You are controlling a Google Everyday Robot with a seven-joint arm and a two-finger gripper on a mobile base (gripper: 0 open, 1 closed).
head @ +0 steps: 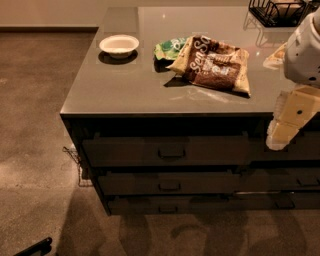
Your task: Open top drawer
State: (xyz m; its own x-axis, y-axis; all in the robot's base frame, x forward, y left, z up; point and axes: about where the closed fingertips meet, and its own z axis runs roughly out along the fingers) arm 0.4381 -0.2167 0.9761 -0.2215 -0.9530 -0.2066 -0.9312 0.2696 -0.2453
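Right, here's the counter [125, 90] filling the middle of the frame, and under its front edge sits the top drawer [125, 150] – wide, dark, with its small pull [171, 153] at centre, just below mid-frame. Two slimmer drawers [130, 184] are stacked beneath it. The gripper [280, 135] hangs at the right edge of the frame, higher than the drawer's front and well apart from the pull – open or closed, I cannot tell. Up on the countertop: a white bowl [119, 45] at upper left, a green packet [169, 48] beside a brown snack bag [215, 67] at upper centre, and a wire basket [272, 15] in the upper right corner.
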